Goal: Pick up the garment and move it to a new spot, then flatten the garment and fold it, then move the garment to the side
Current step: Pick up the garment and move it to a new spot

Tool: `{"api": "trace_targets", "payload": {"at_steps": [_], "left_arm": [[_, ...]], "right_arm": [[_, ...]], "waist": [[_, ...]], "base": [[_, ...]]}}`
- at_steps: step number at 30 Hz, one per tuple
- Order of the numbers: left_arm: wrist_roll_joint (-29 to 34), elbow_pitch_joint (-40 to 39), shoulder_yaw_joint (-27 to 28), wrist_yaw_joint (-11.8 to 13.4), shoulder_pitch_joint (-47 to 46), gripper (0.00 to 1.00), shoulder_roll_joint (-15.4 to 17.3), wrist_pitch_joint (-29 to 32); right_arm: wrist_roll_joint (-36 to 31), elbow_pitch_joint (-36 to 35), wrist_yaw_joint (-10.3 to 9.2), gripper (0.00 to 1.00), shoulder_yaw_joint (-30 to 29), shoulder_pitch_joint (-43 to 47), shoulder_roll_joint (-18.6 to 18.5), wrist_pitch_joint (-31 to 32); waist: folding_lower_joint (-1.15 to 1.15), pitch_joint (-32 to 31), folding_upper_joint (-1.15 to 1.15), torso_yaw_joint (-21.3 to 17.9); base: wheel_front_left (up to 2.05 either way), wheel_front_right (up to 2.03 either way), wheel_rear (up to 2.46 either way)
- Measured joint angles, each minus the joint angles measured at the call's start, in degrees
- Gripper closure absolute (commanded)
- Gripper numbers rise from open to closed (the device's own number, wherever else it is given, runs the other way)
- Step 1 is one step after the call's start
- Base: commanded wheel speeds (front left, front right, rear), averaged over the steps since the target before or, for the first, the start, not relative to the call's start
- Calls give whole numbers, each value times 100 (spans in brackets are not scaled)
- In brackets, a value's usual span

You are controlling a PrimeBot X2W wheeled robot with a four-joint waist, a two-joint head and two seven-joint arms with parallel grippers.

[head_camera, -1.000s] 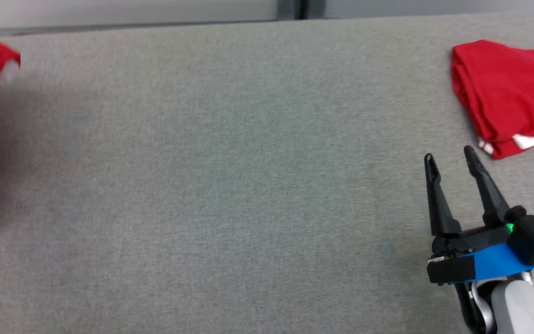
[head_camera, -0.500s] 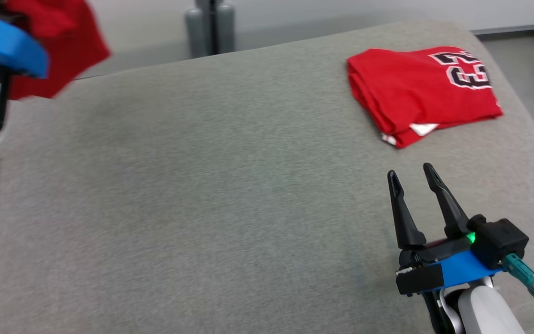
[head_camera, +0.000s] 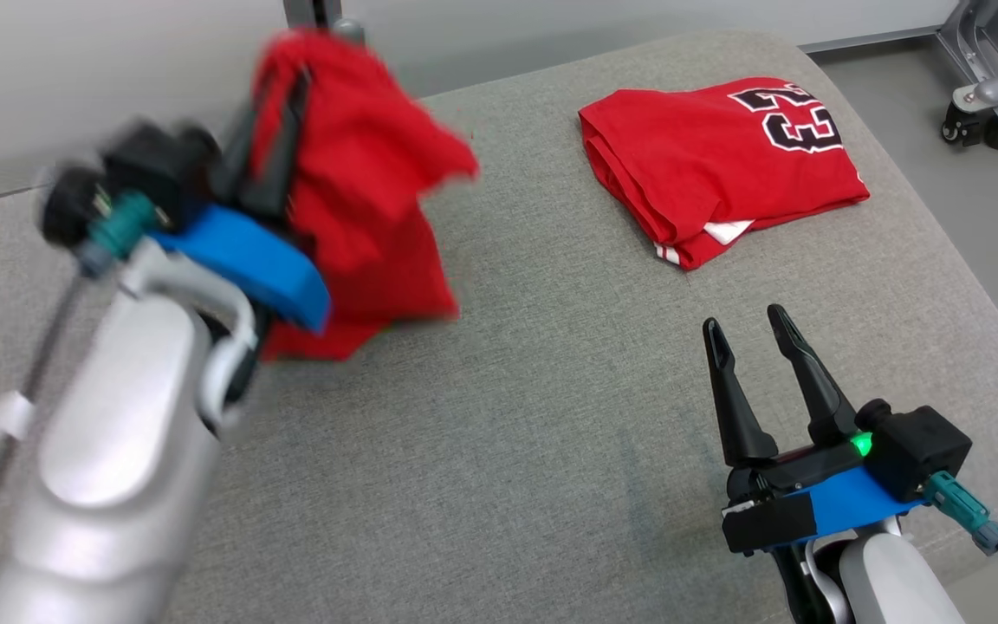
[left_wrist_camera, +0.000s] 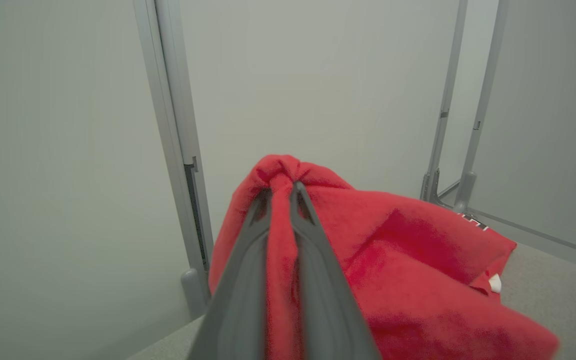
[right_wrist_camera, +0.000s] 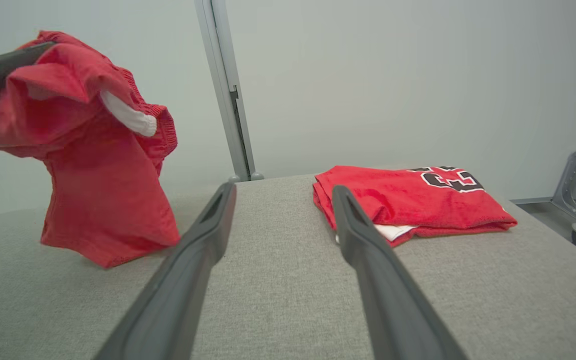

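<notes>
The left gripper (left_wrist_camera: 282, 189) is clamped on a bunched red garment (head_camera: 369, 199) hanging below its fingertips (blurred, hem seemingly brushing the grey cushion (head_camera: 508, 416)). The right gripper (head_camera: 743, 318), fingers apart, sits short of a folded jersey (head_camera: 716, 165).

head: high, fwd/down | L wrist: close, twd wall (left_wrist_camera: 348, 75) | R wrist: low, level | all share garment (head_camera: 360, 173)
</notes>
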Motion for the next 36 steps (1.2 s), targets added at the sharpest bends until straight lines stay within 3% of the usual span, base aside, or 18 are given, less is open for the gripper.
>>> {"api": "trace_targets", "payload": {"at_steps": [13,14,15,22,27,36], "left_arm": [[-218,1151,-622,56,1794,100,-748,-680],[-216,1240,-676,55,1876,75,-800,-714],[-211,1305,-722,55,1937,0,-836,-756],[-108,1180,-494,210,2070,0,-875,-966],[96,193,151,396,2539,0,-805,-981],[500,-891,1313,458,3605,0,-768,-981]], "right_arm": [[73,155,0,0,22,107,3,-3],[71,182,-1,0,18,121,3,-3],[69,205,-1,0,21,136,3,-3],[30,367,0,0,-3,297,5,-3],[9,447,-1,0,-52,442,5,-3],[24,538,0,0,-244,683,8,-3]], "waist": [[-1,-217,0,252],[-1,-253,0,280],[0,-284,0,309],[-1,-640,-1,551],[-1,-935,-1,755],[-2,-1284,0,1197]], "base": [[0,0,0],[0,0,0],[0,0,0],[0,0,0],[0,0,0],[0,0,0]]}}
